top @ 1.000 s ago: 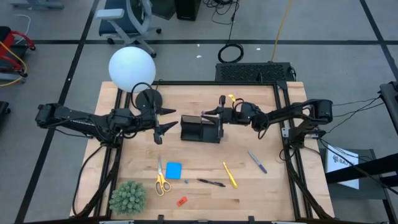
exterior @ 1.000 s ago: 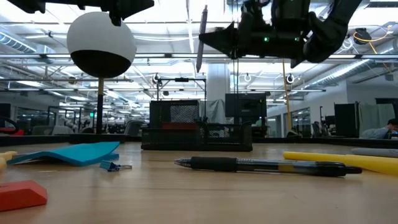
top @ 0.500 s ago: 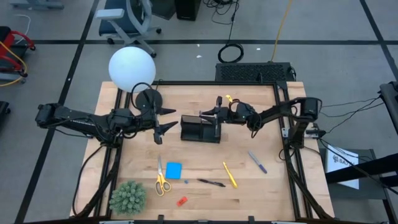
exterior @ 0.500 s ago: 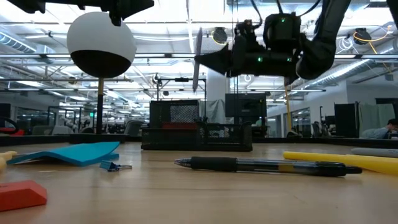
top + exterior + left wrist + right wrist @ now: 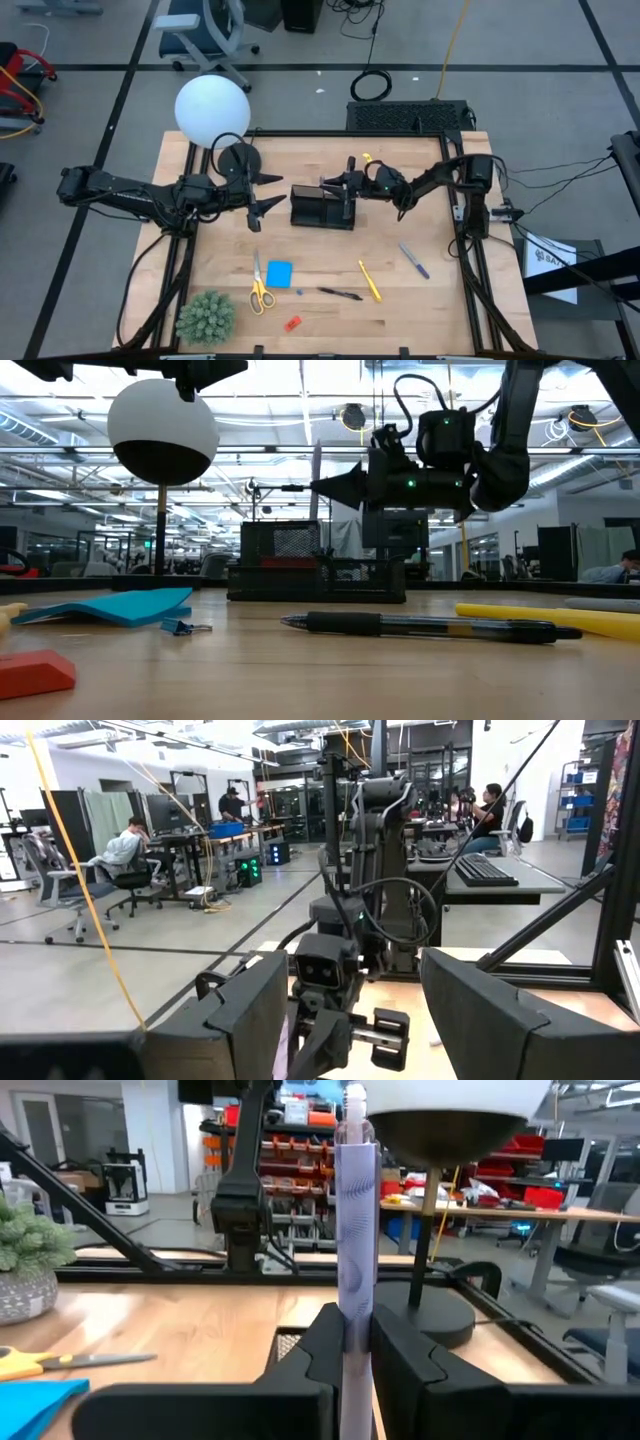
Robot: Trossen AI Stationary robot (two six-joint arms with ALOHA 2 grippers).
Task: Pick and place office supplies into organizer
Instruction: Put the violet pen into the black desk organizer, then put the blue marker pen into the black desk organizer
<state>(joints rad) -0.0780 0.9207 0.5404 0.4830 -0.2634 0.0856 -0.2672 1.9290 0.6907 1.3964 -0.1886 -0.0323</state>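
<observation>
Only right wrist view shows right gripper pinching purple pen.

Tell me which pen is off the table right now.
The pale purple pen, pinched upright in the right hand over the black organizer; the yellow, black and bluish-purple pens lie flat.

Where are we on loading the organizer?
Done: nothing visible inside the organizer. In hand: right gripper jaws shut on a pen, upright above the organizer. Left on the table: scissors, note pad, black pen, yellow pen, bluish pen, red piece.
</observation>
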